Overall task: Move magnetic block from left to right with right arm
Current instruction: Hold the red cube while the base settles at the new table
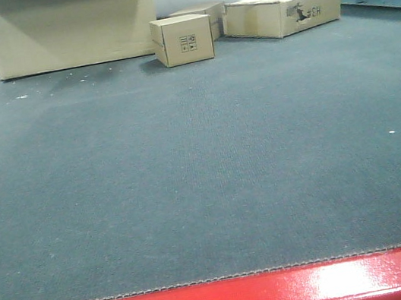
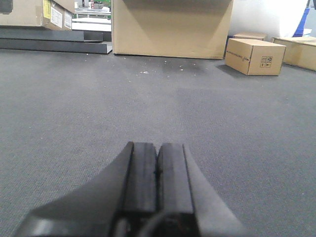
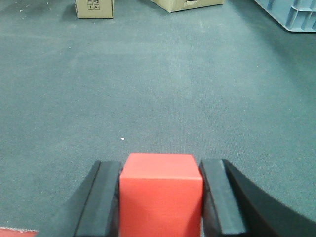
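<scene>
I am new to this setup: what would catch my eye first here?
The bright red magnetic block, clamped in the right gripper, fills the bottom of the right wrist view. Across the grey carpet, brown cardboard boxes stand at the far edge. The left gripper is shut and empty.

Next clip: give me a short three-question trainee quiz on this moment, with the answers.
1. True or false: the left gripper holds the small smooth bright-red cube.
2. What sits between the fingers of the right gripper? A) nothing B) the red cube C) a screwdriver
3. Fill in: in the front view, the small brown cardboard box stands on the dark grey ____.

Key: 1 false, its jaws are shut together on nothing; 2 B; 3 carpet.
</scene>
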{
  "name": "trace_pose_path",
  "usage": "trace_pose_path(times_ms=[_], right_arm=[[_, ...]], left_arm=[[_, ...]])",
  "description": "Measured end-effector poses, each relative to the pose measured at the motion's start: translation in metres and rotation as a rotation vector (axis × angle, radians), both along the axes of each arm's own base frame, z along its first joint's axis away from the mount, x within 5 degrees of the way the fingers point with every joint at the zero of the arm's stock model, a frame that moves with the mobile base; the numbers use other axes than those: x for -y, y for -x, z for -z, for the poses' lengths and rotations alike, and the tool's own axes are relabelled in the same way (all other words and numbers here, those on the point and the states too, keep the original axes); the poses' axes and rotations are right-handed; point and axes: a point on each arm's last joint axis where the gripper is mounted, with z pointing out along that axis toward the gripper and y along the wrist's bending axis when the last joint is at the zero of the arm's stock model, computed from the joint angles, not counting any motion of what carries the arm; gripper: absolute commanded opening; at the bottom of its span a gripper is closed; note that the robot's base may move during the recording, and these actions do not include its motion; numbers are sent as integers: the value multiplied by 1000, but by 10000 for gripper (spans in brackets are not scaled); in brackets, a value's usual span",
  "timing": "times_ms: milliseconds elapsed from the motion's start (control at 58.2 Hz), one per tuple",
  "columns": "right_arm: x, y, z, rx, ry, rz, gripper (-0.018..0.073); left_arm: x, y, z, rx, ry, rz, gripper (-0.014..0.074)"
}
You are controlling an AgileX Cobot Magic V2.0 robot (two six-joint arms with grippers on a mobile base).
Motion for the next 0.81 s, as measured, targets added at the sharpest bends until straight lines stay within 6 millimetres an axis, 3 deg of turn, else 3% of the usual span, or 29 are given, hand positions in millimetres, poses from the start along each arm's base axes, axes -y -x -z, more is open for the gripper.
trace_pose_path(times_ms=[618,807], right_arm=[[0,-3,-3,10,4,-3,274],[-9,-24,-25,-56,62,-126,274]], left_arm=[[0,0,0,0,0,0,-126],[0,0,0,0,0,0,-126]])
